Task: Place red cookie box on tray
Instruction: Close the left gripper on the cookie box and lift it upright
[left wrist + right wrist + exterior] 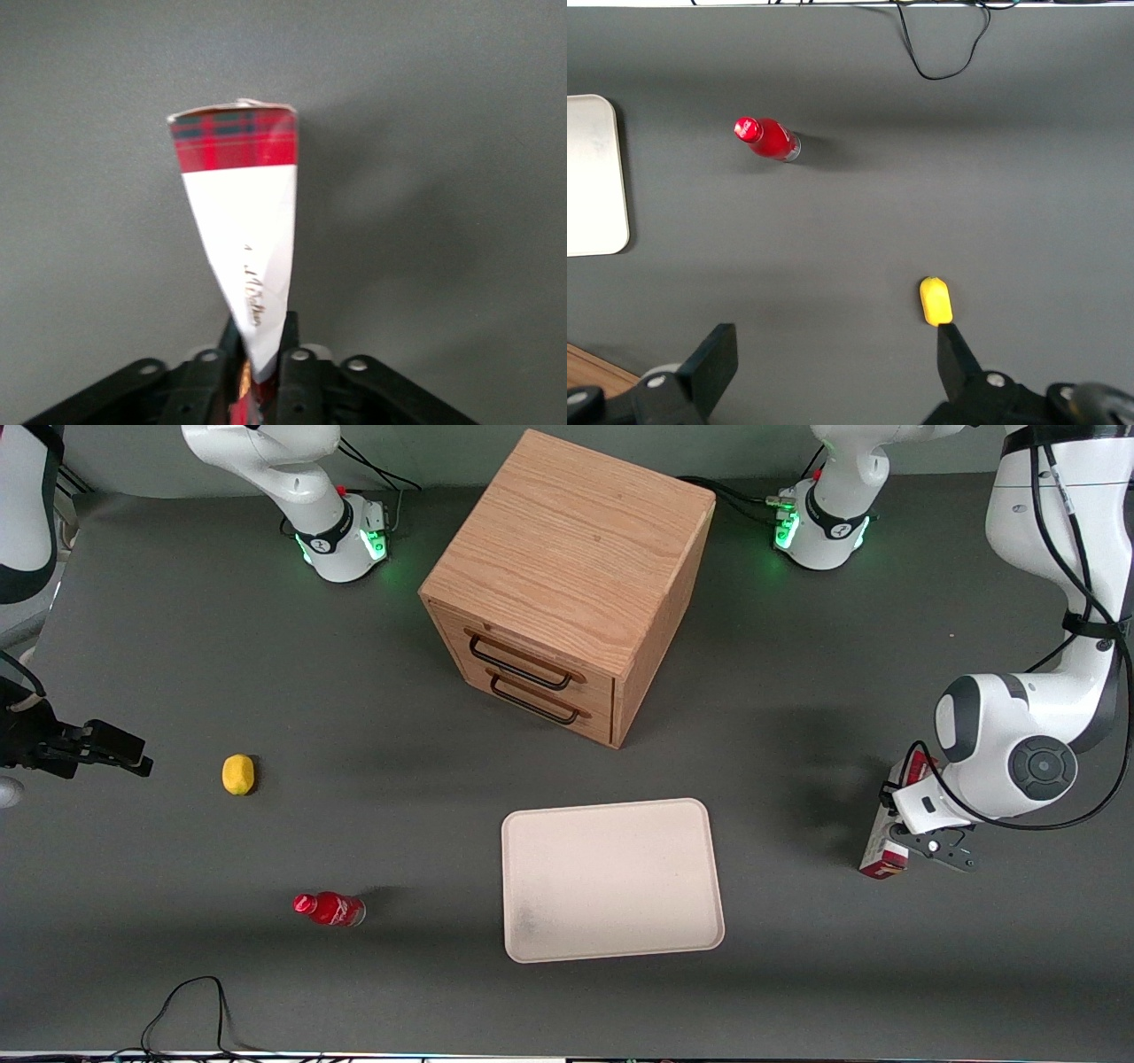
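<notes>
My gripper [259,376] is clamped on the red cookie box [239,221] at the working arm's end of the table [797,691], well apart from the tray [611,881], which holds nothing.

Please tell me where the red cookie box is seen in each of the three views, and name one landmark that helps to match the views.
Front view: the red cookie box is held above the table toward the working arm's end, apart from the tray, partly under the tool.
Left wrist view: the box sits between the tool's fingers, which are closed on it.
Right wrist view: not in it.
Shared landmark: the dark grey table.
</notes>
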### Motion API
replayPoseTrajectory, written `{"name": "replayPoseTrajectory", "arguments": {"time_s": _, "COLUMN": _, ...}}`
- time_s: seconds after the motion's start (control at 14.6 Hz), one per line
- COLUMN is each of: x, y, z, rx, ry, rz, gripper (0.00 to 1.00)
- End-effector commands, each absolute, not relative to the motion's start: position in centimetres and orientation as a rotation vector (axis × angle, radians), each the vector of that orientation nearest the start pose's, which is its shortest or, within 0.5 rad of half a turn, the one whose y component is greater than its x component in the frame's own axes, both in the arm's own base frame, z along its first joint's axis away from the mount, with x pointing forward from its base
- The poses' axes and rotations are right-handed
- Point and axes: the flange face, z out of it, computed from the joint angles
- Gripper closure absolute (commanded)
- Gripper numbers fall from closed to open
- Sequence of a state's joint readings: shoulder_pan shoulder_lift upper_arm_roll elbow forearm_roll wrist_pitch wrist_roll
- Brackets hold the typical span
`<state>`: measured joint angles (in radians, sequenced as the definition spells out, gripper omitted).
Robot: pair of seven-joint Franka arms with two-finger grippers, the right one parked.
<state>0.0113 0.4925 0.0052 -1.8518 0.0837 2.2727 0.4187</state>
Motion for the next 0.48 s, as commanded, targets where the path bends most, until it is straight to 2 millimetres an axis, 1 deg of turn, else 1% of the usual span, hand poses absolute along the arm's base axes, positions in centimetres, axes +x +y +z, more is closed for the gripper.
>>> {"name": "replayPoseTrajectory", "arguments": {"time_s": 0.0, "x": 63.2, "y": 1.0, "z": 25.5, "rx": -3.007, "ry": 0.682, "rz": 0.131, "gripper": 1.00}}
{"name": "replayPoseTrajectory", "arguments": {"time_s": 0.14, "x": 63.5, "y": 0.9, "z": 26.9, "rx": -3.012, "ry": 0.668, "rz": 0.106, "gripper": 1.00}}
{"name": "replayPoseTrajectory", "arguments": {"time_s": 0.21, "x": 63.8, "y": 0.9, "z": 28.3, "rx": -3.018, "ry": 0.645, "rz": 0.103, "gripper": 1.00}}
{"name": "replayPoseTrajectory", "arguments": {"time_s": 0.27, "x": 64.3, "y": 0.9, "z": 30.6, "rx": -3.027, "ry": 0.589, "rz": 0.107, "gripper": 1.00}}
{"name": "replayPoseTrajectory", "arguments": {"time_s": 0.41, "x": 65.6, "y": 0.2, "z": 36.5, "rx": -3.049, "ry": 0.518, "rz": 0.145, "gripper": 1.00}}
